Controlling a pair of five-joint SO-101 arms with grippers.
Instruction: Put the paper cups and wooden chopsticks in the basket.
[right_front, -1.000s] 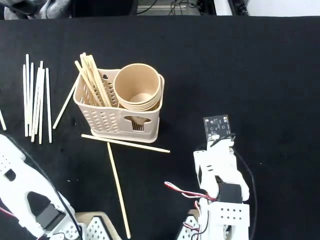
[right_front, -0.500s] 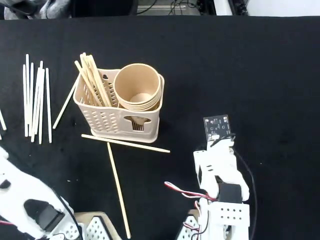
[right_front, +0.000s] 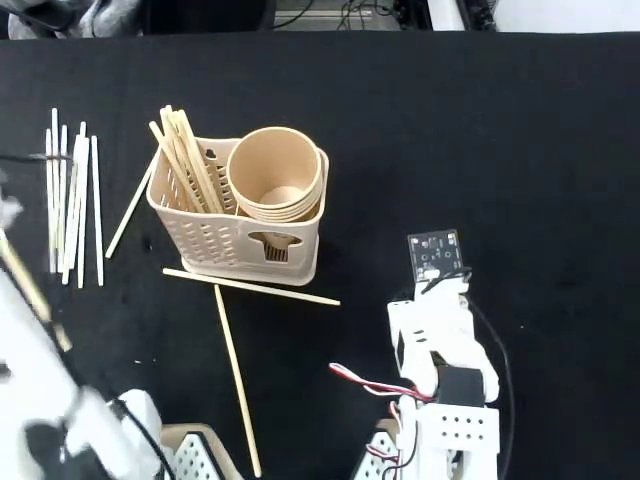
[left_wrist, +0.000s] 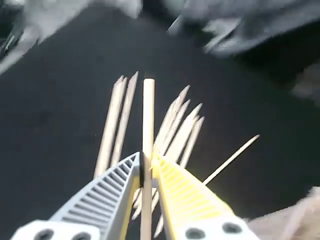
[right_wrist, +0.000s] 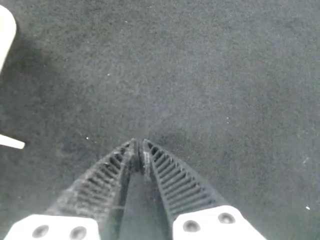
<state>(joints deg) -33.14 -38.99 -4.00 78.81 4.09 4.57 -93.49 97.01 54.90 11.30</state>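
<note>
A beige basket (right_front: 232, 240) stands left of the table's middle, with stacked paper cups (right_front: 275, 175) and several wooden chopsticks (right_front: 185, 155) inside it. More loose chopsticks (right_front: 72, 200) lie in a row to its left. In the left wrist view my left gripper (left_wrist: 146, 159) is shut on one chopstick (left_wrist: 148, 115), held above that row (left_wrist: 175, 130). The left arm (right_front: 30, 350) shows blurred at the table's left edge, the held chopstick (right_front: 30, 290) slanting across it. My right gripper (right_wrist: 137, 145) is shut on nothing, just above bare black cloth.
Two chopsticks lie in front of the basket, one crosswise (right_front: 250, 287) and one pointing to the front edge (right_front: 237, 380). Another single chopstick (right_front: 128, 213) lies slanted against the basket's left side. The right arm (right_front: 437, 330) sits at the front, right of centre. Black cloth (right_front: 500, 150) covers the table.
The left arm has swung up along the left edge of the table and now shows blurred, with a chopstick in its gripper. The right arm has not moved.
</note>
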